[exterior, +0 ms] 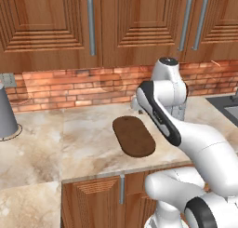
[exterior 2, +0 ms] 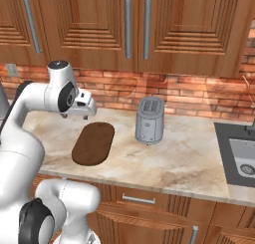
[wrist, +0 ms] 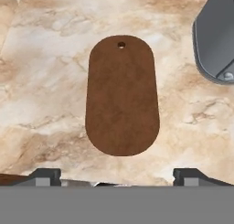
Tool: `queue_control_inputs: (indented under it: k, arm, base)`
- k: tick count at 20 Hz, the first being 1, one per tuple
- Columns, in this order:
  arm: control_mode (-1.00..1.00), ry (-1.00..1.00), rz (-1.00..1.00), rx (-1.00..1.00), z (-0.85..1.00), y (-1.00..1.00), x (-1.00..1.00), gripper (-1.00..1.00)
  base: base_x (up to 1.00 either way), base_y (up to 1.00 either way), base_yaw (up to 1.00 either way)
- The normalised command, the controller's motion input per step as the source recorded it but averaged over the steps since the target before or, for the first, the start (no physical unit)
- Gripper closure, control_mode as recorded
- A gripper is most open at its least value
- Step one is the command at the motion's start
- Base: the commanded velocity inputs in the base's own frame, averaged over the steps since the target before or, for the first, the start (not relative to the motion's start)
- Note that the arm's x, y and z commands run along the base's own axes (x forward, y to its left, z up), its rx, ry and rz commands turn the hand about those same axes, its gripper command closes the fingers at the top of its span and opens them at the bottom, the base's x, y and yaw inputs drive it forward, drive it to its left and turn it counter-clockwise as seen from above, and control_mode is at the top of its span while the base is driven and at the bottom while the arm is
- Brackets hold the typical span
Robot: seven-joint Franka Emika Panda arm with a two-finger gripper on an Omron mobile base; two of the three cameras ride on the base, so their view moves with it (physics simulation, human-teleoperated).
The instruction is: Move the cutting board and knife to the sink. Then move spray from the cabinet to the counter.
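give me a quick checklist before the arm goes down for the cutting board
1. Fingers spread wide with nothing between them: ok.
2. Cutting board lies flat on the counter, whole outline in the hand view: ok.
3. Board top free of other items: ok; no knife can be seen on or beside it.
4. Hand above the board rather than touching it: ok, it hovers high over the counter in the right base view.
5. Toaster stands apart from the board: ok.
6. Sink basin free to receive the board: cannot tell, partly cut off at the picture edge.
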Motion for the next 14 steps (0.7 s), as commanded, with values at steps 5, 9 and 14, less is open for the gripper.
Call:
queue_control_inputs:
  k: [5,9,14]
  arm:
    - [-1.00,0.01,-0.02,0.02,-0.11,0.14,0.41,-1.00]
    - [-1.00,0.00,0.00,0.03,0.00,0.17,0.68,-1.00]
    - [-1.00,0.03,0.00,0.01,-0.08,0.02,0.63,-1.00]
  base:
    - [0.00,0.00,0.00]
    - [0.00,0.00,0.00]
    - [0.00,0.00,0.00]
